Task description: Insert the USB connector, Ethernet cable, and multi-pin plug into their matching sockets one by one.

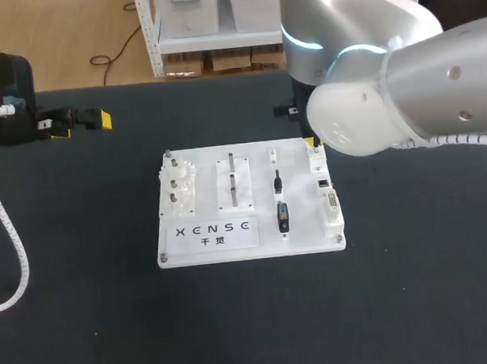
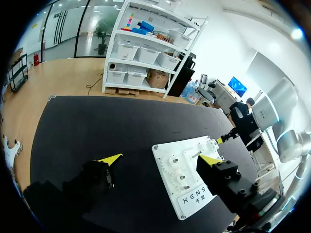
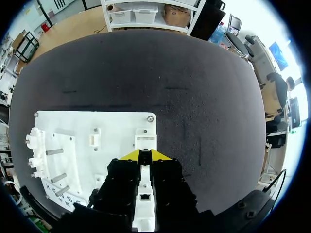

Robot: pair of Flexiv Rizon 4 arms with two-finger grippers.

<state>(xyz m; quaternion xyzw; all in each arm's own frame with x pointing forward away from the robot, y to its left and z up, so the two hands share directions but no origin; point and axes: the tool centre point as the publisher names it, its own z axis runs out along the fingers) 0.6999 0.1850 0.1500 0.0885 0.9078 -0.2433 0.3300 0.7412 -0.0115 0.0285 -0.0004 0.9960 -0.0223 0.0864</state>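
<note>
1. Two plugs sit untouched in a row on the white board (image 1: 254, 152), as the head camera shows it. An empty white holder is farthest. The black Ethernet plug (image 1: 278, 183) is in the middle and the multi-pin plug (image 1: 282, 217) is nearest. The right arm (image 1: 388, 95) hangs over the board's far right corner, above the socket column (image 1: 324, 184), so inserting the first plug looks to be the step in hand. Done well, that means pressing the held USB connector straight down and keeping it square to its socket. The Ethernet plug's long axis runs from the board's far edge to its near edge, parallel to the socket column. Which end mates is too small to tell.

2. From the left wrist, the left gripper (image 2: 161, 158) stands wide apart and empty, well away from the board, which shows ahead of it. Keeping it clear of the work seems wise.

3. From the right wrist, the right gripper (image 3: 146, 155) points at the far socket (image 3: 145, 141), just ahead of it. White parts show in the slot down its middle, and it is most likely clamped on the USB connector.
</note>
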